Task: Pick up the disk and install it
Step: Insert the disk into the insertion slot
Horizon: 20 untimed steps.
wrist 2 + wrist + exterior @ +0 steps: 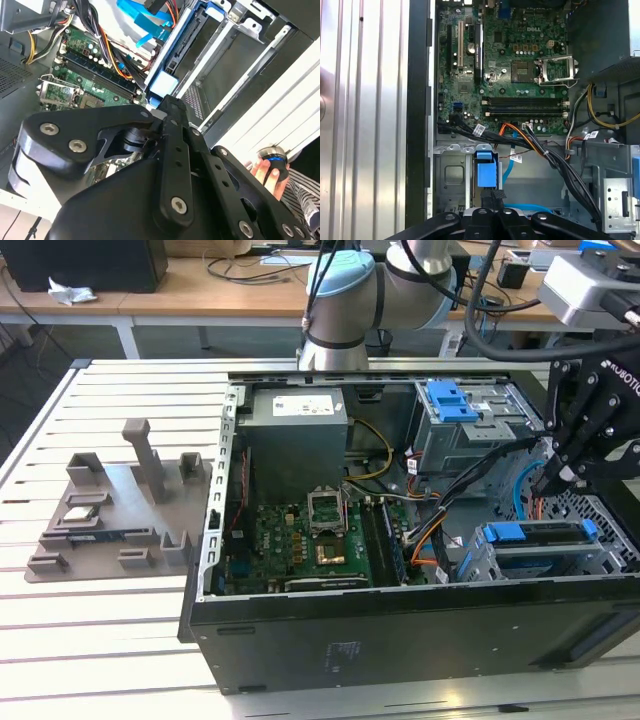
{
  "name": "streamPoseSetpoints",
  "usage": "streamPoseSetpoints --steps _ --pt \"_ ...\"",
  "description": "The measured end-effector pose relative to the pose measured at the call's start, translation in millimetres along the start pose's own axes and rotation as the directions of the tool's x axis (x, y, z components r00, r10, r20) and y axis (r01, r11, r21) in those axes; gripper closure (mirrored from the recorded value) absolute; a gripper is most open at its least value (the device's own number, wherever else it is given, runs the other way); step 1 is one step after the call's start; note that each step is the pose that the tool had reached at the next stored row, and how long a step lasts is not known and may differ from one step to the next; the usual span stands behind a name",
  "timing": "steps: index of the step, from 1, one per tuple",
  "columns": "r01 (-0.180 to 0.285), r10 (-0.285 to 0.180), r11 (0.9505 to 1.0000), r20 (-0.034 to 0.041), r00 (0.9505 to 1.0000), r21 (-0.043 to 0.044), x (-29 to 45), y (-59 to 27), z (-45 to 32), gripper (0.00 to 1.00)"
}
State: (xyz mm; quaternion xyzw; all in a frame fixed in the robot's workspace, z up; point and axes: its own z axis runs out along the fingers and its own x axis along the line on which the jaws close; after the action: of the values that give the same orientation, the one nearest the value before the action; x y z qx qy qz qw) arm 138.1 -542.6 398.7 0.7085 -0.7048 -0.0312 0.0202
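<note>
- The disk point(540, 536) is seen lying in the drive cage point(478, 560), at the lower right of the exterior view.
- The gripper point(552, 480) is poised just above it, jaws drawn together, nothing gripped.

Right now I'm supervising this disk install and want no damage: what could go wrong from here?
The gripper hangs just over the metal bay, and loose cables run right beside it; they could snag.
A person's hand is close by in the second wrist view; a wide swing might strike it.
</note>
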Motion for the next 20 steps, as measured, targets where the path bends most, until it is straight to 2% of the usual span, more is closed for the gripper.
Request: streamPoseSetpoints --steps 7,9,12,14,15,20 --pt "0.0 0.0 1.0 0.0 1.0 0.0 0.0 0.0 0.1 0.89" --pt "0.0 0.0 1.0 0.0 1.0 -0.0001 -0.8 -3.4 0.1 0.89" --pt "0.0 0.0 1.0 -0.0007 1.0 -0.0011 -4.2 -17.4 0.0 0.89" --pt "0.0 0.0 1.0 -0.0021 1.0 -0.0019 -5.9 -23.7 0.7 0.89" --pt "0.0 0.0 1.0 -0.0038 1.0 -0.0033 -8.1 -31.9 1.5 0.89" --pt "-0.001 0.001 1.0 -0.006 1.0 -0.0078 -12.7 -52.5 4.1 0.89"
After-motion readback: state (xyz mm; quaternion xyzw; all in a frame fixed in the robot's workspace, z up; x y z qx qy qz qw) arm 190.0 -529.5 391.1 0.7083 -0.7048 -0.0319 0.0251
